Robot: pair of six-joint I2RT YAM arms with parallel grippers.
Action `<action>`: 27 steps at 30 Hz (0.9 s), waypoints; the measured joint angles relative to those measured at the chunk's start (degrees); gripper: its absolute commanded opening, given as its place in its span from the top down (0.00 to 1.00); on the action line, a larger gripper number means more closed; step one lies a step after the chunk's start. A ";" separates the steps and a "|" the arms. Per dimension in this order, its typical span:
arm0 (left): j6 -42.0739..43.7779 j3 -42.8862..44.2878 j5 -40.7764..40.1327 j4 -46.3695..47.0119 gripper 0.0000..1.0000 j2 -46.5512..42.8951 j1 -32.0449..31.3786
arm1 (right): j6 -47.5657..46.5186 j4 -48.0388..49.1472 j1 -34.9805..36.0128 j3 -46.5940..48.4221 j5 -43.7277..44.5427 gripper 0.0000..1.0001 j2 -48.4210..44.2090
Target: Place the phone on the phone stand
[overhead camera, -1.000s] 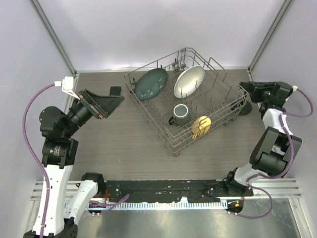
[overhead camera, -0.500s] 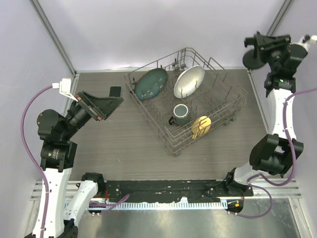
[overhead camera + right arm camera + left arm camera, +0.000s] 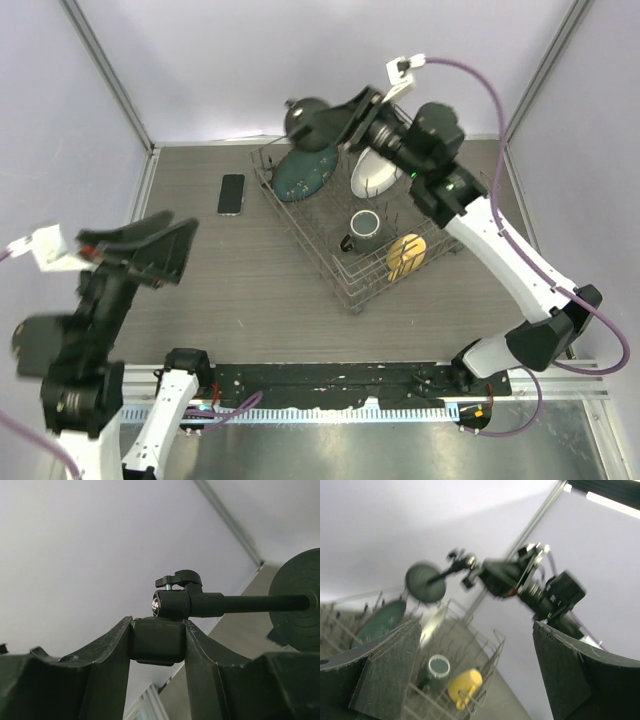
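Observation:
The phone lies flat on the table at the back left, clear of both arms. My right gripper is shut on the cradle of the phone stand and holds it in the air above the back left corner of the dish rack, disc base pointing left. In the right wrist view my fingers clamp the stand's black block, with its arm and disc base sticking out to the right. My left gripper is open and empty, raised above the near left of the table; the stand also shows in its view.
A wire dish rack stands at the back centre and right, holding a dark green plate, a white plate, a dark mug and a yellow mug. Grey walls close in the left, back and right.
My right arm has swung the phone stand from the far right, up and over to above the rack's back left corner. My left arm has pulled back towards the near left and lifted.

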 measured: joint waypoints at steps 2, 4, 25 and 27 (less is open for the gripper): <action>1.14 2.78 -3.52 -0.52 0.02 -3.30 0.00 | -0.48 -0.17 6.71 -1.99 2.05 0.99 -1.07; 2.23 5.22 -6.82 -0.92 0.02 -5.70 0.00 | -1.07 -0.83 14.03 -4.46 6.27 0.99 -2.19; 3.45 -0.66 -13.66 -14.40 0.02 -6.36 -0.09 | 11.93 16.90 46.38 -43.93 37.31 0.99 -3.39; 2.67 -1.33 -12.31 -14.80 0.02 -5.49 -0.11 | 13.46 19.23 46.40 -45.16 38.29 0.99 -3.41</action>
